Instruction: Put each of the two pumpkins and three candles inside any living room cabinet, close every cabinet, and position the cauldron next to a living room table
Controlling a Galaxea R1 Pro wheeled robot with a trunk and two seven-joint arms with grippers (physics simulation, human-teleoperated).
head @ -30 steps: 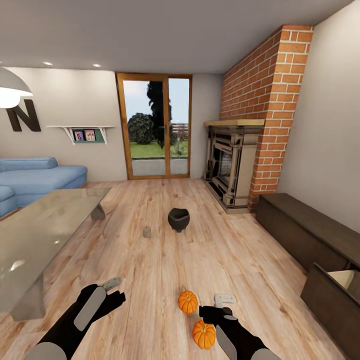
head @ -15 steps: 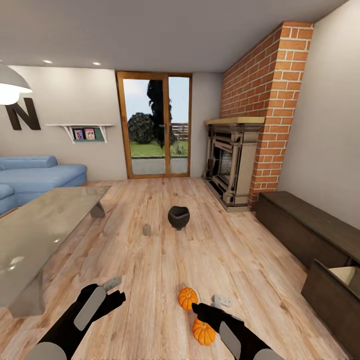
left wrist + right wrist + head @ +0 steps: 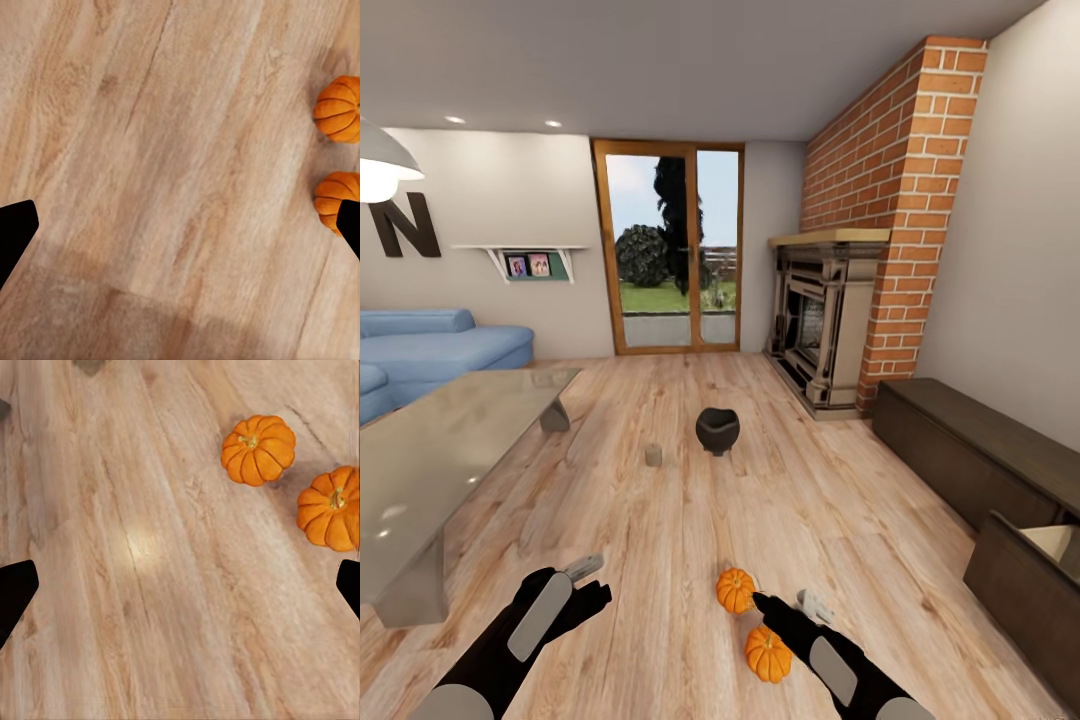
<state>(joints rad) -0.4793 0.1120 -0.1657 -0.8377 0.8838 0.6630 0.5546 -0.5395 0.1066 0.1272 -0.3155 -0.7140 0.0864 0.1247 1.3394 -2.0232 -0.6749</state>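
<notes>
Two orange pumpkins lie on the wood floor just in front of me, one farther (image 3: 736, 590) and one nearer (image 3: 768, 653). My right gripper (image 3: 788, 603) hovers open just right of them, with nothing between its fingers; its wrist view has both pumpkins (image 3: 257, 448) (image 3: 334, 508) off to one side. My left gripper (image 3: 590, 582) is open over bare floor; both pumpkins (image 3: 341, 109) (image 3: 337, 201) sit at the edge of its wrist view. The black cauldron (image 3: 717, 431) stands mid-floor, with a small greyish candle (image 3: 653, 455) to its left. The glass table (image 3: 440, 460) is at left. The dark cabinet (image 3: 960, 440) runs along the right wall, its near drawer (image 3: 1025, 565) pulled open.
A stone fireplace (image 3: 825, 325) with a brick chimney stands beyond the cabinet. A blue sofa (image 3: 430, 350) sits behind the table, and glass doors (image 3: 670, 260) are in the far wall. Open floor lies between the table and the cabinet.
My right arm has swung so its gripper now points up and left, beside the two pumpkins. The head view has shifted slightly. The left arm has stayed put.
</notes>
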